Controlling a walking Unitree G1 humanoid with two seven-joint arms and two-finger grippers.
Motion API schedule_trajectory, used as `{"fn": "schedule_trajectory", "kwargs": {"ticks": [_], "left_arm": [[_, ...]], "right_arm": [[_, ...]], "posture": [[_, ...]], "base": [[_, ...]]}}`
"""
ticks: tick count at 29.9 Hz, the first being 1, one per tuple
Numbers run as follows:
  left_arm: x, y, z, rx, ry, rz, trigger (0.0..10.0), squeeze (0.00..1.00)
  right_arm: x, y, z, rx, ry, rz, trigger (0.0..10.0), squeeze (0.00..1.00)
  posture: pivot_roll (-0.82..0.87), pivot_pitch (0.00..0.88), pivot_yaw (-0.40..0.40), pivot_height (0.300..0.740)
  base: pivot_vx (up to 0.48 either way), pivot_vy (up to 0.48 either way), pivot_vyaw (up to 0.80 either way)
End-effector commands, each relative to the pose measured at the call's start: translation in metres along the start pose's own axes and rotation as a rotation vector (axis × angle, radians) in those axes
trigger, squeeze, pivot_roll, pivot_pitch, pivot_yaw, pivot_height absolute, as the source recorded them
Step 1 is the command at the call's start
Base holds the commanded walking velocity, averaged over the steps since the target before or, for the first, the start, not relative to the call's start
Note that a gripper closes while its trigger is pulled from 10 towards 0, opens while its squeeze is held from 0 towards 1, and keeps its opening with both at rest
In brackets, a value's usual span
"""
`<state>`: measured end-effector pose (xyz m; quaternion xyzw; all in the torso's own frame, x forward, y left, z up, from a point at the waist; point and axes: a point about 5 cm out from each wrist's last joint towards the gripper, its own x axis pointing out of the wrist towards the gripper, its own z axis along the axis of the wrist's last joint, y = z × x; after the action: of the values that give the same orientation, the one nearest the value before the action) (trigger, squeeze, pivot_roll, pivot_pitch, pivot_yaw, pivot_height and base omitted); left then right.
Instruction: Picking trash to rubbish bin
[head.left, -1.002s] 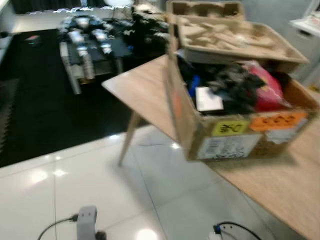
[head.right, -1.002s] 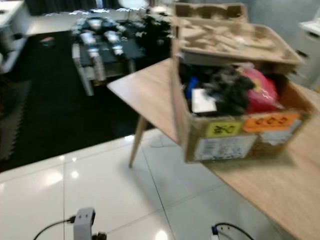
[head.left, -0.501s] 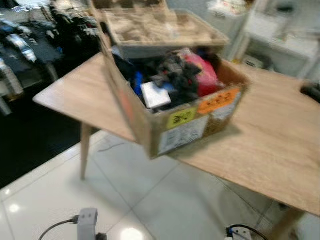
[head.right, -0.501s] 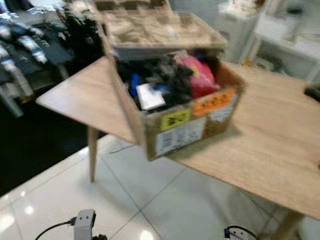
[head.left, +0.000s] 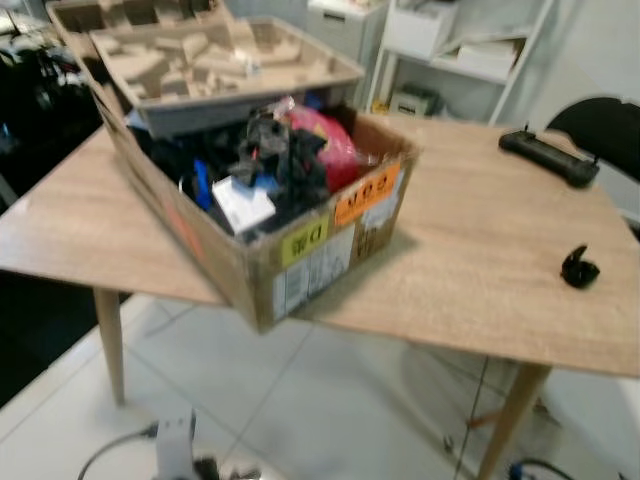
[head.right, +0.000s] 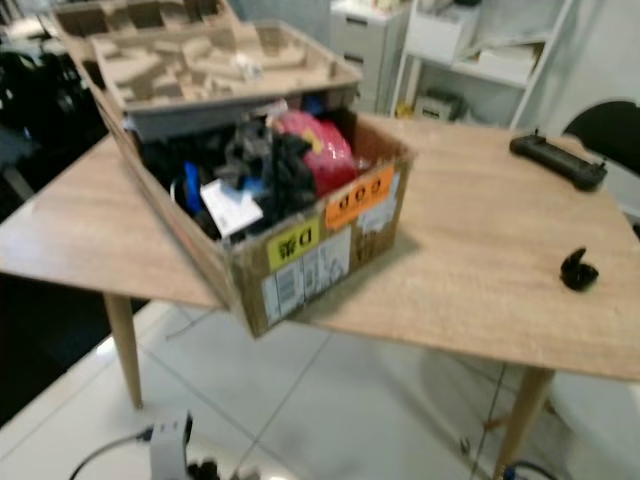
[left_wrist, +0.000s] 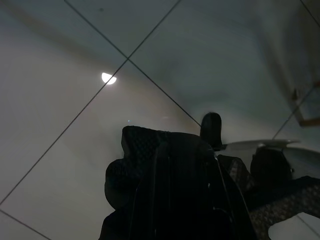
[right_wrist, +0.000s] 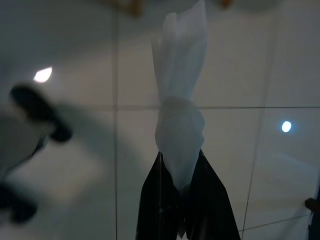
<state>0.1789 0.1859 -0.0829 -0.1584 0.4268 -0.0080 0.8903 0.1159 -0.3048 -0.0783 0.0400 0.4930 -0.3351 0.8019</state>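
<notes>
The knotted white tissue is pinched in the closed right gripper, its long axis running out past the fingertips over the tiled floor. The cardboard box now sits farther left in view, the camera having turned. I cannot tell the left gripper's opening.

The left gripper points down, its black fingers holding a dark, textured object, low in the middle of the left wrist view. The right gripper also hangs pointing down, bottom centre of the right wrist view, its fingers clamped on a knotted white bag.
</notes>
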Motion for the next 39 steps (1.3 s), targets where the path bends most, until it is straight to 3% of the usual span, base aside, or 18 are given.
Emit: {"fn": "schedule_trajectory", "kwargs": {"ticks": [1, 5, 9, 11, 13, 17, 20, 21, 23, 24, 28, 34, 37, 38, 39], "left_arm": [[-0.005, 0.013, -0.002, -0.02, 0.001, 0.052, 10.0, 0.0], [-0.008, 0.032, 0.019, -0.054, -0.093, 0.149, 10.0, 0.0], [-0.016, 0.054, 0.041, -0.06, -0.173, 0.243, 10.0, 0.0], [-0.018, 0.058, 0.044, -0.058, -0.184, 0.259, 10.0, 0.0], [-0.022, 0.067, 0.051, -0.073, -0.213, 0.297, 10.0, 0.0], [-0.023, 0.069, 0.053, -0.078, -0.219, 0.303, 10.0, 0.0], [-0.023, 0.069, 0.059, -0.093, -0.253, 0.305, 10.0, 0.0], [-0.023, 0.069, 0.059, -0.093, -0.253, 0.305, 10.0, 0.0], [-0.024, 0.07, 0.064, -0.11, -0.276, 0.31, 10.0, 0.0], [-0.024, 0.07, 0.064, -0.11, -0.276, 0.31, 10.0, 0.0], [-0.024, 0.07, 0.065, -0.095, -0.27, 0.307, 10.0, 0.0], [-0.023, 0.068, 0.06, -0.088, -0.253, 0.301, 10.0, 0.0], [-0.022, 0.067, 0.059, -0.102, -0.26, 0.296, 10.0, 0.0], [-0.023, 0.068, 0.061, -0.107, -0.27, 0.295, 10.0, 0.0], [-0.023, 0.068, 0.061, -0.107, -0.27, 0.295, 10.0, 0.0]], "right_arm": [[0.001, -0.009, 0.005, 0.045, -0.017, -0.052, 10.0, 0.0], [0.002, -0.039, 0.019, 0.114, -0.056, -0.204, 10.0, 0.0], [-0.002, -0.081, 0.038, 0.191, -0.089, -0.418, 10.0, 0.0], [-0.003, -0.089, 0.042, 0.209, -0.095, -0.462, 10.0, 0.0], [-0.008, -0.111, 0.053, 0.271, -0.121, -0.573, 10.0, 0.0], [-0.009, -0.114, 0.056, 0.286, -0.13, -0.59, 10.0, 0.0], [-0.027, -0.155, 0.103, 0.45, -0.307, -0.744, 10.0, 0.0], [-0.027, -0.155, 0.103, 0.45, -0.307, -0.744, 10.0, 0.0], [-0.039, -0.169, 0.13, 0.473, -0.406, -0.801, 10.0, 0.0], [-0.039, -0.169, 0.13, 0.473, -0.406, -0.801, 10.0, 0.0], [-0.063, -0.183, 0.178, 0.451, -0.588, -0.86, 10.0, 0.0], [-0.084, -0.187, 0.215, 0.461, -0.74, -0.87, 10.0, 0.0], [-0.11, -0.181, 0.254, 0.516, -0.972, -0.757, 10.0, 0.0], [-0.124, -0.172, 0.275, 0.507, -1.1, -0.66, 10.0, 0.0], [-0.124, -0.172, 0.275, 0.507, -1.1, -0.66, 10.0, 0.0]], "posture": [[-0.07, 0.096, 0.013, 0.74], [-0.07, 0.091, 0.011, 0.74], [-0.07, 0.086, 0.01, 0.74], [-0.07, 0.086, 0.01, 0.74], [-0.07, 0.084, 0.01, 0.74], [-0.07, 0.084, 0.01, 0.74], [-0.07, 0.086, 0.015, 0.74], [-0.07, 0.086, 0.015, 0.74], [-0.07, 0.089, 0.015, 0.74], [-0.07, 0.089, 0.015, 0.74], [-0.08, 0.092, 0.021, 0.74], [-0.07, 0.093, 0.019, 0.74], [-0.07, 0.097, 0.024, 0.74], [-0.07, 0.098, 0.026, 0.74], [-0.07, 0.098, 0.026, 0.74]], "base": [[0.0, 0.0, 0.0], [0.0, 0.0, 0.0], [0.0, 0.0, 0.0], [0.0, 0.0, 0.0], [0.0, 0.0, 0.0], [0.0, 0.0, 0.0], [0.0, 0.0, 0.0], [0.0, 0.0, 0.0], [0.0, 0.0, 0.0], [0.0, 0.0, 0.0], [0.0, 0.0, 0.0], [0.0, 0.0, 0.0], [0.0, 0.0, 0.0], [0.0, 0.0, 0.0], [0.0, 0.0, 0.0]]}}
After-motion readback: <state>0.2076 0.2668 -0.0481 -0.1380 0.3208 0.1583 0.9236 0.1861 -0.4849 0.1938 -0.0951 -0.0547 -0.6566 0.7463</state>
